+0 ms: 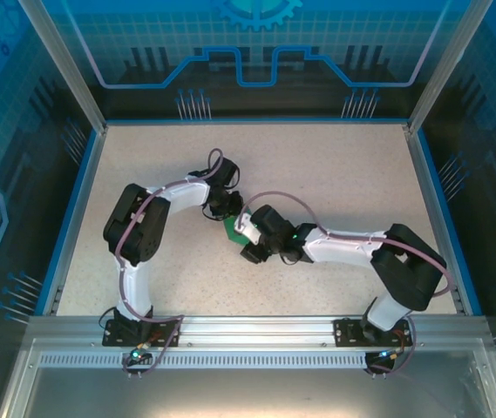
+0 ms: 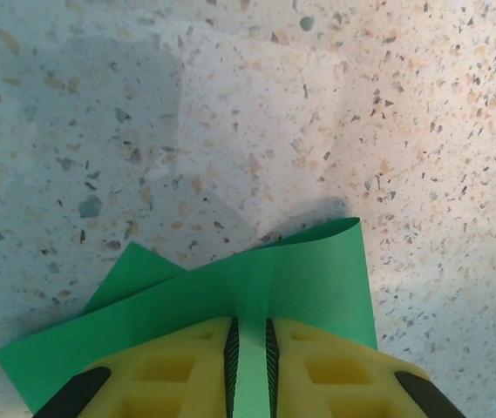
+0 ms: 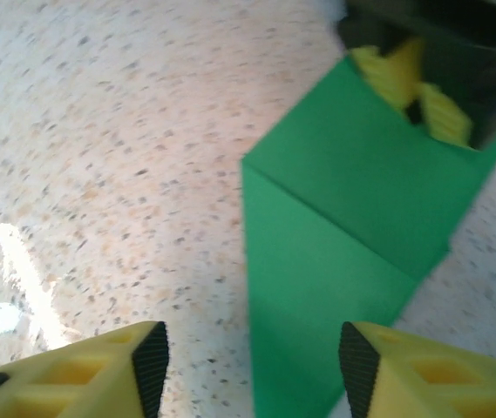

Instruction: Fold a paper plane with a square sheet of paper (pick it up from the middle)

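- In the top external view, the sheet of paper [image 1: 232, 230] was a small green patch near the middle of the table [image 1: 343, 165], mostly covered by the two arm ends meeting above it.
- From overhead, the left gripper [image 1: 224, 207] reached the table's middle from the far-left side and the right gripper [image 1: 246, 228] from the right. This view did not show whether either pair of fingers was closed.
- The left wrist view showed the left gripper [image 2: 250, 340] clearly. Its yellow fingers [image 2: 178, 366] were slightly apart over the folded sheet of paper [image 2: 317, 270], with a thin green strip showing in the slit between them.
- That view also showed the paper folded. A pointed corner stuck out at the left behind a wider flap, and a curled edge cast a shadow on the speckled table [image 2: 230, 104].
- The right wrist view showed the right gripper [image 3: 252, 348] low over the table [image 3: 99, 131], its fingers [image 3: 99, 370] spread wide and gripping nothing.
- From this side the sheet of paper [image 3: 335, 218] had a crease running across it, and its near end lay between the spread fingers. Whether it touched the right-hand finger could not be told.
- Beyond the paper, toward the table's middle, the left gripper [image 3: 413, 96] appeared with its yellow pads slightly apart at the paper's far edge.
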`<state>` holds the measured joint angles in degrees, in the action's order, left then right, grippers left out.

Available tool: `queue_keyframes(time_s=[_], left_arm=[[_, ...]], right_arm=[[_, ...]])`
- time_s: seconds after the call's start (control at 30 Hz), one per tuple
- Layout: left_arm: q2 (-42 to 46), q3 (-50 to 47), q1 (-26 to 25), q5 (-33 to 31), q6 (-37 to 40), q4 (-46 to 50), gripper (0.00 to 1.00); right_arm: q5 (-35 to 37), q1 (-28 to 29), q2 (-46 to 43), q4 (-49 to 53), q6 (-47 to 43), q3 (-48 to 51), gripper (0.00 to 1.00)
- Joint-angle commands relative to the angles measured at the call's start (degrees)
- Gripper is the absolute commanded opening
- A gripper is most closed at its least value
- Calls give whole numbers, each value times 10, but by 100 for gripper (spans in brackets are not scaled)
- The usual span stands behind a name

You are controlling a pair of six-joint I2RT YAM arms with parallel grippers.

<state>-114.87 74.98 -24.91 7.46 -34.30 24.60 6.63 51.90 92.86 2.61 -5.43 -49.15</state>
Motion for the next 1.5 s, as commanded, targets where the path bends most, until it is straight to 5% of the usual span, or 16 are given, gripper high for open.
queue_keyframes(time_s=[0.0, 0.23, 0.6, 1.17, 1.47], left_arm=[[-28, 16, -3, -24, 22, 63, 21], [-42, 34, -3, -21, 36, 82, 21], [-55, 52, -3, -16, 64, 106, 20], [-107, 150, -4, -21, 144, 210, 15], [-111, 158, -4, -16, 150, 216, 15]], right_arm=[[8, 8, 16, -37, -60, 19, 51], [-7, 12, 70, -55, -101, 23, 41], [98, 21, 97, -111, -126, 29, 39], [157, 58, 105, -10, -210, -41, 53], [194, 67, 124, -28, -219, -52, 41]])
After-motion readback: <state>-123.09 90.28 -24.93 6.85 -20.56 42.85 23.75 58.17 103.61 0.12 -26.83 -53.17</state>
